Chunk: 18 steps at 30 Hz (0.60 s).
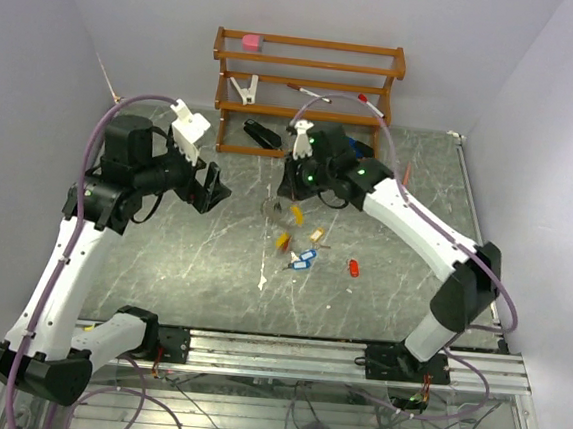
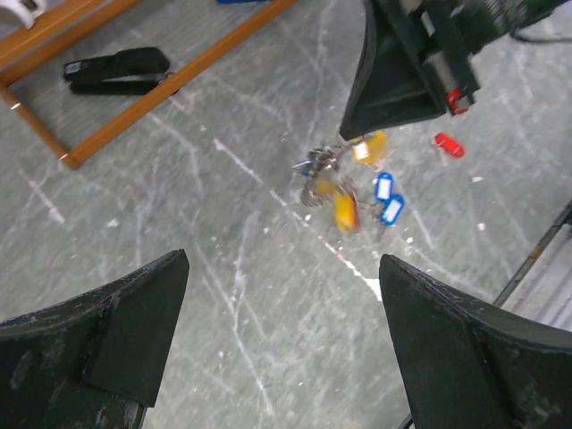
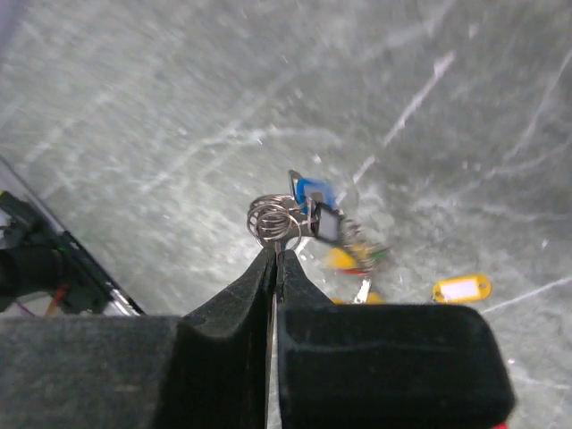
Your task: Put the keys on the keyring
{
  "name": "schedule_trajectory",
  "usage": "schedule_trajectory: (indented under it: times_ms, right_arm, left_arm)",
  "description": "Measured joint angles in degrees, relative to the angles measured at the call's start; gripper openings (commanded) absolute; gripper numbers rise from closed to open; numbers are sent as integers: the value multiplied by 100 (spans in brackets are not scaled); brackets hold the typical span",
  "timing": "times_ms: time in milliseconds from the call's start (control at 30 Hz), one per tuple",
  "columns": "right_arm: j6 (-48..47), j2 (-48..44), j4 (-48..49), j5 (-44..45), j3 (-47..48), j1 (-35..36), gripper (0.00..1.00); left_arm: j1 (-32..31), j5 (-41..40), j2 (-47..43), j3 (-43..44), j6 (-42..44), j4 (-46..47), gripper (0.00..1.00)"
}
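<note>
Grey, stone-look worktop (image 1: pixel 162 264) fills the view from above. A wooden rack (image 1: pixel 311 44) stands at its far edge. The left claw (image 1: pixel 211 188) hangs over the left middle of the worktop. Its fingers are wide apart and hold nothing. The right claw (image 1: pixel 289 183) is over the middle, a bit nearer the far edge, and points down. Just under it is the thin silver keyring (image 1: pixel 272 208). Keys with yellow tags hang from it, and others, with beige and blue tags, lie scattered in the middle of the worktop, just beside the keyring on the near-edge side. A red-tagged key (image 1: pixel 354 269) lies by itself, a little toward the right edge.

From the left wrist, the left claw's two black fingers (image 2: pixel 116 331) sit far apart at the bottom, with bare worktop between them. Ahead, the right claw (image 2: pixel 393 89) reaches down over a blurry bunch of keys (image 2: pixel 344 206) with yellow and blue tags. The red-tagged key (image 2: pixel 449 145) lies apart from the bunch. A black stapler (image 2: pixel 116 70) lies by the rack's bottom bar.

From the right wrist, the right claw (image 3: pixel 277 255) is pinched tight shut. Its tips nip the keyring (image 3: pixel 275 219) right at a bunch of small silver loops. A blue tag (image 3: pixel 313 189) and a black tag (image 3: pixel 326 223) hang there too. A yellow-tagged key (image 3: pixel 462 289) lies flat on the worktop off to the side.
</note>
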Motion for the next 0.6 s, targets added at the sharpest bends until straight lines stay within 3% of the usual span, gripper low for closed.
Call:
schedule_trajectory:
  times_ms: [333,600]
  right_arm:
    - [-367,-590,-446,-446,1567,138,0]
    - [-433,-581,-699,-664,1746,411,0]
  left_arm:
    - [0,879,87,-238,-778,848,99]
    - [0,1469,203,-365,-1386,1593,99]
